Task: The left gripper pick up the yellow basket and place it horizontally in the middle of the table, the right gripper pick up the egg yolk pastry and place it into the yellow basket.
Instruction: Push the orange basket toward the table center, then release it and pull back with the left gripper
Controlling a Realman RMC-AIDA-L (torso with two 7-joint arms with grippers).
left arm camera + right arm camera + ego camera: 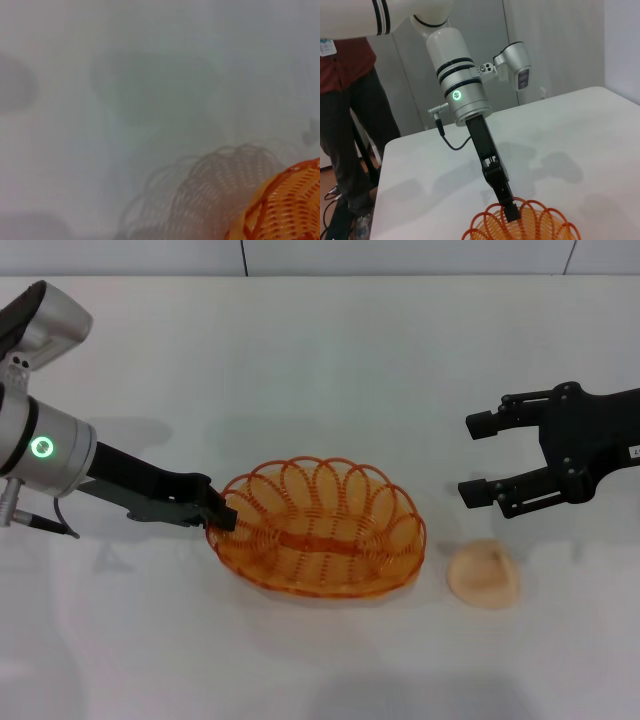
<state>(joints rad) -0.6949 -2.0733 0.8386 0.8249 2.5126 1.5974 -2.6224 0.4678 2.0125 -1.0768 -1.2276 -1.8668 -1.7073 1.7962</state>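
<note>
While the left gripper point(222, 510) pinches the basket point(318, 528) rim at lower centre on the bench point(320, 370), placement looks nearly finished. The right gripper point(476, 457), jaws spread, hovers upper right of the pastry point(483, 573); next, it should descend over it.

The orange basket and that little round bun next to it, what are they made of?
The orange basket looks like glossy see-through plastic wire: thin orange-amber strands looped into a scalloped rim, with the table showing through. The egg yolk pastry looks like smooth, matte baked dough, pale peach; it could be a plastic model.
</note>
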